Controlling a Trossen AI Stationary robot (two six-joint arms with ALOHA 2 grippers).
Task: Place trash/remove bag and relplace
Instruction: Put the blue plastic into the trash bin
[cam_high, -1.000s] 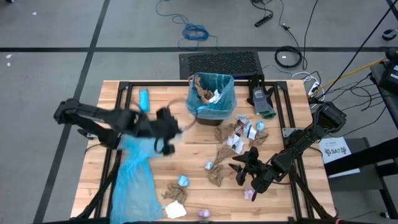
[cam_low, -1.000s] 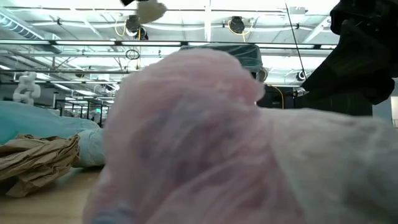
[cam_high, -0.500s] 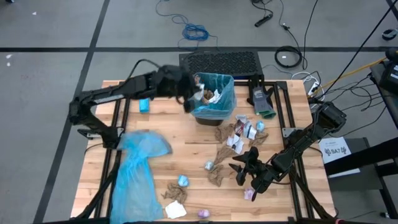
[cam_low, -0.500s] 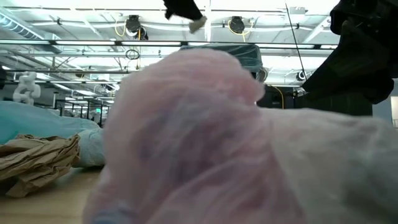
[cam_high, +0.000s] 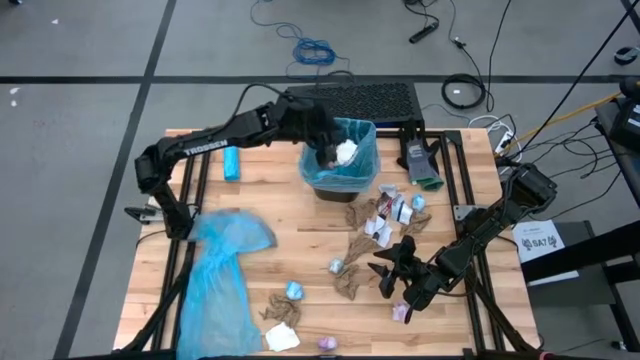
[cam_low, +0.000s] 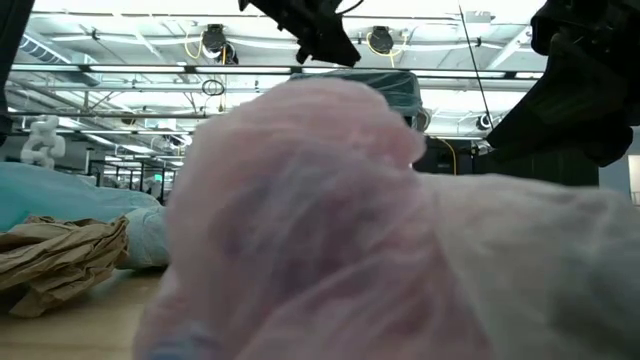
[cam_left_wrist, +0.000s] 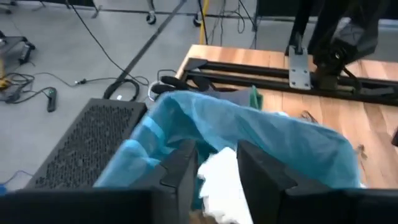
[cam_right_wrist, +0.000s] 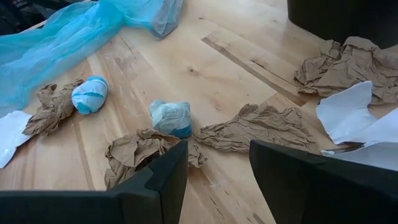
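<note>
A black bin lined with a blue bag (cam_high: 352, 170) stands at the table's far middle. My left gripper (cam_left_wrist: 216, 149) hovers over its mouth, open, with a white paper wad (cam_left_wrist: 221, 183) showing between and below its fingers. More trash lies loose on the wood: brown wads (cam_high: 350, 282), white bits (cam_high: 385, 215), light-blue balls (cam_right_wrist: 171, 118). My right gripper (cam_right_wrist: 217, 180) hangs open above the wads at the near right, nothing between its fingers. A pink wrapper (cam_low: 350, 220) fills the low view. My left gripper's fingers (cam_left_wrist: 183, 171) stand on either side of the white wad, pointing down into the bin's mouth. Whether they touch the wad, I cannot tell.
A spare blue bag (cam_high: 218, 275) lies flat on the table's left half, down to the near edge. A small blue oblong (cam_high: 231, 162) lies at the far left. A dark-and-green work glove sits right of the bin. Bare wood lies between bag and trash.
My left gripper has swung from above the spare bag at the table's left toward the far edge, carrying the white wad, and now stands over the bin. The wad now shows inside the bin's mouth. My right gripper has kept still.
</note>
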